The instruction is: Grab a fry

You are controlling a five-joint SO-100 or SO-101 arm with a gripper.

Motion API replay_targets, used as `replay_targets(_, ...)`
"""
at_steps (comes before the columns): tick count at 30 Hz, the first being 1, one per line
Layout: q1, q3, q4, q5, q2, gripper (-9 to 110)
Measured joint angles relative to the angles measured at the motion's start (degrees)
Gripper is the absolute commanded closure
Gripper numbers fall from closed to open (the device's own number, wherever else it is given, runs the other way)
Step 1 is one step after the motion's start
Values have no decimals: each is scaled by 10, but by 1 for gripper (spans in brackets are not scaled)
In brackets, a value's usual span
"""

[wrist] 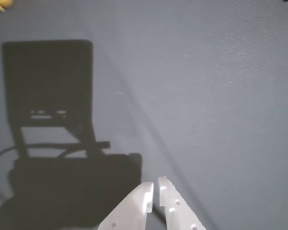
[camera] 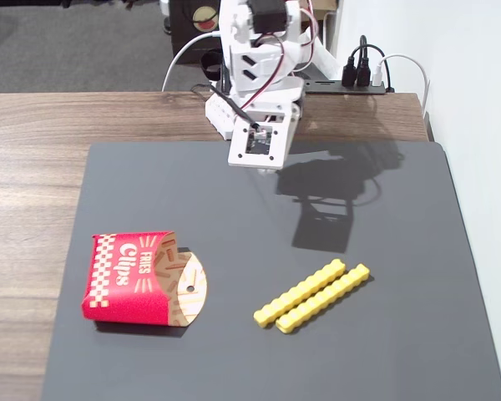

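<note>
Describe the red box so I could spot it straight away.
In the fixed view, find the dark mat on the wooden table. Near its lower left lies the red fries carton, tipped on its side; the two yellow fries to its right are thin ridged sticks.

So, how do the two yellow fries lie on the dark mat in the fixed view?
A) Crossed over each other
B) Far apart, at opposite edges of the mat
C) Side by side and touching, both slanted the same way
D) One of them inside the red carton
C: the upper fry and the lower fry lie parallel, edge against edge, to the right of the red carton.
</note>
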Motion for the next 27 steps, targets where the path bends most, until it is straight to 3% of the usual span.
replay_targets(9,-55,-154,-14,160,-199,101)
replay_targets(27,-83,-480,-2,377,-524,101)
